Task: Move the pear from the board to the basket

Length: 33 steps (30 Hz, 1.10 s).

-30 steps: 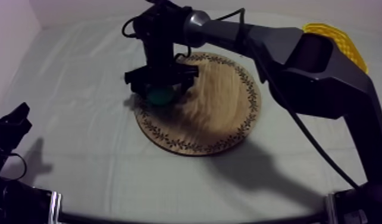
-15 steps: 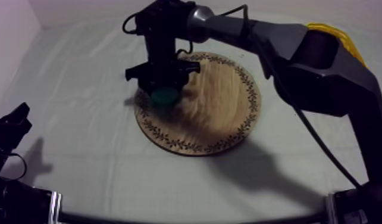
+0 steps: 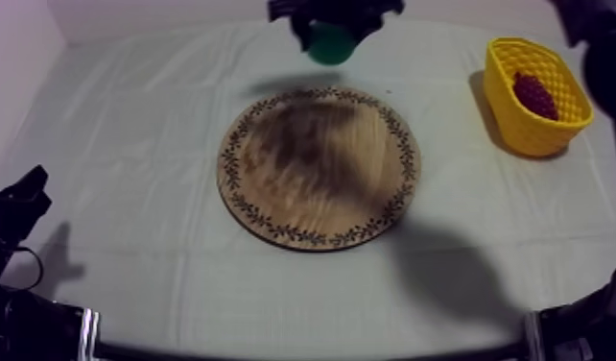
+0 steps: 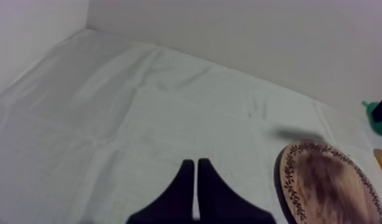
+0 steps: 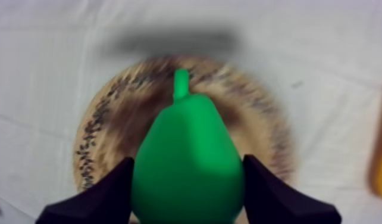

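My right gripper [image 3: 331, 31] hangs high over the table's far side, shut on the green pear [image 3: 330, 42]. In the right wrist view the pear [image 5: 186, 163] sits between the two black fingers [image 5: 104, 193] with its stem pointing away, above the round wooden board [image 5: 110, 119]. The board [image 3: 319, 165] lies bare at the table's middle. The yellow basket [image 3: 509, 125] stands at the far right. My left gripper [image 4: 196, 179] rests low at the left, its fingers together as a narrow wedge over the cloth; the board's rim [image 4: 287, 173] lies to its side.
A bunch of dark red grapes [image 3: 535, 94] lies inside the basket. A wall runs along the table's far edge and left side. The left arm [image 3: 14, 216] sits at the near left edge.
My right gripper has lifted the pear off the board's left part and carried it up and toward the far side. The arm no longer covers the basket. The left arm has not moved.
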{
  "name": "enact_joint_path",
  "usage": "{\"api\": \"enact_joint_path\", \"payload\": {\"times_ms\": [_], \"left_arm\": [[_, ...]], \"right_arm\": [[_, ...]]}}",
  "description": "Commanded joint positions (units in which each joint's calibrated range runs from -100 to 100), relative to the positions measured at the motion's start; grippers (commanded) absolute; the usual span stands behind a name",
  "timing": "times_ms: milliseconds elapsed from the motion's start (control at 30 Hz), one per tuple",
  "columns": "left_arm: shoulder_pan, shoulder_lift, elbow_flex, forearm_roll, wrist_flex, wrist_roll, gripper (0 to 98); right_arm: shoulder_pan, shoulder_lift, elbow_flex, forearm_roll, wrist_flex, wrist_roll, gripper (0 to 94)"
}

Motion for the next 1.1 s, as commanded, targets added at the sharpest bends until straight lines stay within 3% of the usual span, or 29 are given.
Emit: {"api": "enact_joint_path", "payload": {"times_ms": [0, 233, 500, 800, 1067], "left_arm": [[0.0, 0.0, 0.0, -0.02, 0.0, 0.0, 0.1], [0.0, 0.0, 0.0, -0.02, 0.0, 0.0, 0.1], [0.0, 0.0, 0.0, -0.02, 0.0, 0.0, 0.1], [0.0, 0.0, 0.0, -0.02, 0.0, 0.0, 0.1], [0.0, 0.0, 0.0, -0.02, 0.0, 0.0, 0.1]], "right_arm": [[2.5, -6.9, 3.0, 0.8, -0.7, 2.7, 41.7], [9.3, -16.3, 11.8, 4.0, -4.9, 7.3, 42.3], [17.2, -21.4, 19.7, 7.3, -10.6, 10.1, 42.5], [25.3, -22.8, 27.5, 8.7, -16.6, 11.6, 41.9], [30.9, -21.6, 39.9, 7.9, -28.9, 12.6, 43.2]]}}
